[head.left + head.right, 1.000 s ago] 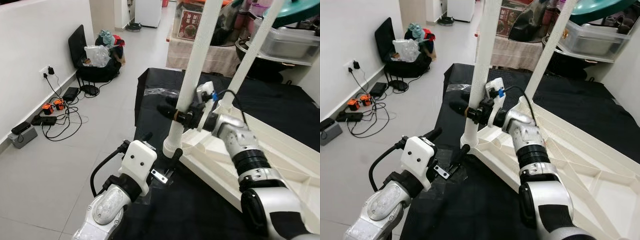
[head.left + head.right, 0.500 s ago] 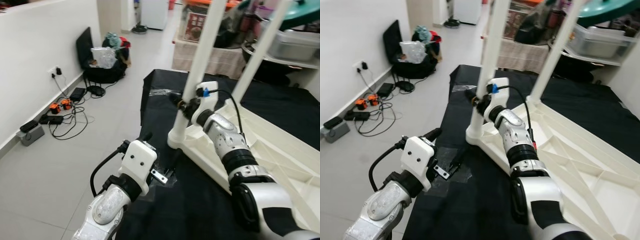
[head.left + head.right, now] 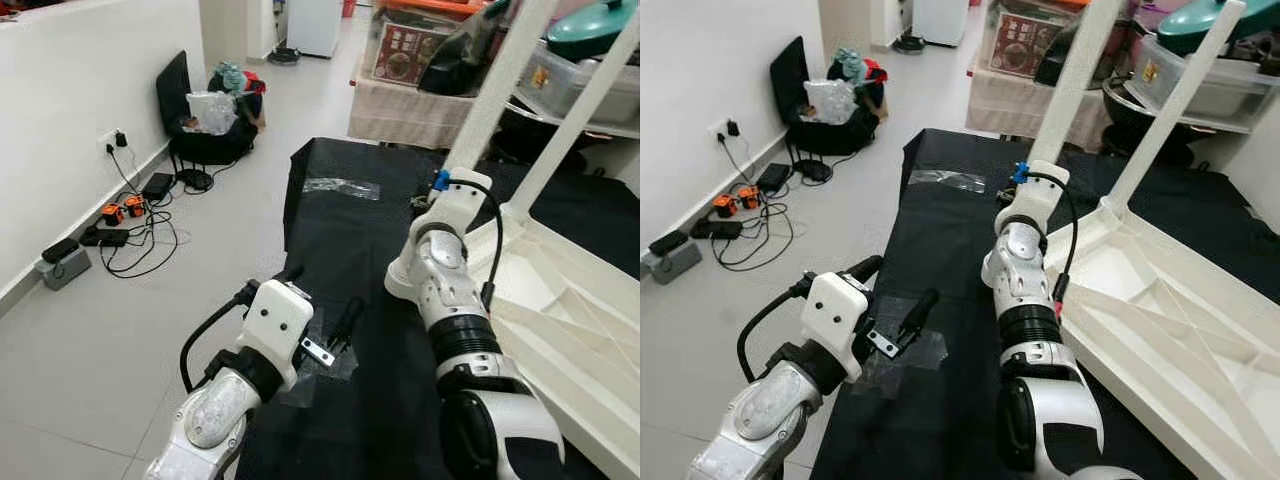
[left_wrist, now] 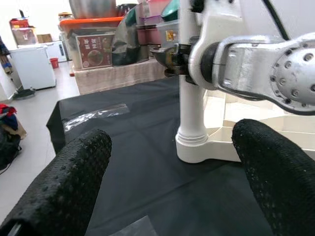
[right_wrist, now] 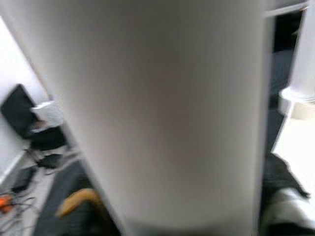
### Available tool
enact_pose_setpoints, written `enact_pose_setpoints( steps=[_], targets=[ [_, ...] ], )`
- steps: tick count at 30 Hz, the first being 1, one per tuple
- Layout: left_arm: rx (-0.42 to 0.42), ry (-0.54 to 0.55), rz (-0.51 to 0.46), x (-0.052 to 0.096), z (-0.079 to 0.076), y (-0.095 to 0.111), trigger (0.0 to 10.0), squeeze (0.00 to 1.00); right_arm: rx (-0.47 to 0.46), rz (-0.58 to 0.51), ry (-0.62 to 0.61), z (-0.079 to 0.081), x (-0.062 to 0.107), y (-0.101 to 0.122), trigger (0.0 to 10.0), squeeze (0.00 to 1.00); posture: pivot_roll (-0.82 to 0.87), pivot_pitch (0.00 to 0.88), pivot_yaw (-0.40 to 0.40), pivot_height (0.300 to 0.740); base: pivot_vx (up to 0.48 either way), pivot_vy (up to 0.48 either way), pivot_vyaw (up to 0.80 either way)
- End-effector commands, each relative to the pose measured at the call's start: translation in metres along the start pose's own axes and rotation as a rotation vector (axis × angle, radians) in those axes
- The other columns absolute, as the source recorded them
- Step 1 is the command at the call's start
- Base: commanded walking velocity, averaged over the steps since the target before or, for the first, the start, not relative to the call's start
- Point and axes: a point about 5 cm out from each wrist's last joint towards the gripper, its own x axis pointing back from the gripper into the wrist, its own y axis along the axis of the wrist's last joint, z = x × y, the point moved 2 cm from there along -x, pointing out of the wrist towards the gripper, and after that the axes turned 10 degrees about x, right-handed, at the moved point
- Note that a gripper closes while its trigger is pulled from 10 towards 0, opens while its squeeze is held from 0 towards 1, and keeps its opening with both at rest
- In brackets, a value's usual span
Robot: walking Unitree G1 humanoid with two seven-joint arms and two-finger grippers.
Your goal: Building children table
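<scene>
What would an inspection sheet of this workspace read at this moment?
Surface: black cloth covering the work area.
Job's things: white table top lying upside down, two table legs standing up from it.
Clutter: clear plastic wrap on the cloth.
Grippers: right tool against the near leg, fingers hidden; left tool open, hovering above the cloth.
Cables: power strips and cords on the floor by the wall.
Surroundings: bags against the wall, shelves with pots behind.
</scene>
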Motion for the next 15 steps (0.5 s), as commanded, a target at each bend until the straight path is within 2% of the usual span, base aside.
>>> enact_pose_setpoints(
  steps=[1,2,3,4,7,9,10,12,14,15],
  targets=[
    [-0.001,-0.002,0.009,-0.001,0.000,-0.002,10.0,0.00,-0.039,-0.054,0.081,0.011,-0.003,0.015,10.0,1.00,0.10,0.000,-0.107,0.740,0.000,0.000,0.00],
    [-0.001,-0.002,0.009,-0.001,-0.001,-0.002,10.0,0.00,-0.023,-0.082,0.151,0.016,-0.004,0.024,10.0,0.95,0.10,0.000,-0.108,0.740,0.000,0.000,0.00],
    [-0.002,-0.003,0.009,-0.001,-0.001,-0.002,10.0,0.00,-0.005,-0.096,0.195,0.020,-0.005,0.029,10.0,0.00,0.10,0.000,-0.108,0.740,0.000,0.000,0.00],
    [-0.001,-0.002,0.009,-0.001,-0.001,-0.002,10.0,0.00,-0.014,-0.090,0.253,0.022,-0.007,0.032,10.0,0.00,0.10,0.000,-0.108,0.740,0.000,0.000,0.00],
    [0.000,-0.002,0.009,0.000,-0.001,-0.003,10.0,0.00,-0.012,-0.061,0.321,0.021,-0.009,0.032,10.0,0.00,0.09,0.000,-0.106,0.740,0.000,0.000,0.00],
    [0.001,-0.002,0.008,0.000,-0.002,-0.003,10.0,0.00,-0.087,-0.027,0.564,0.030,-0.005,0.033,10.0,0.00,0.09,0.000,-0.108,0.740,0.000,0.000,0.00],
    [0.001,-0.002,0.008,0.000,-0.002,-0.003,10.0,0.00,-0.087,-0.027,0.564,0.030,-0.005,0.033,10.0,0.00,0.09,0.000,-0.108,0.740,0.000,0.000,0.00],
    [0.003,-0.004,0.007,0.000,-0.003,-0.003,10.0,0.00,-0.070,-0.051,0.834,0.034,0.007,0.033,10.0,0.00,0.09,0.000,-0.113,0.740,0.000,0.000,0.00],
    [0.002,-0.004,0.006,0.000,-0.003,-0.003,10.0,0.00,-0.059,-0.067,1.112,0.035,0.027,0.028,10.0,0.00,0.09,0.000,-0.110,0.740,0.000,0.000,0.00],
    [0.002,-0.004,0.006,0.000,-0.003,-0.003,10.0,0.00,-0.059,-0.067,1.112,0.035,0.027,0.028,10.0,0.00,0.09,0.000,-0.110,0.740,0.000,0.000,0.00]
  ],
)
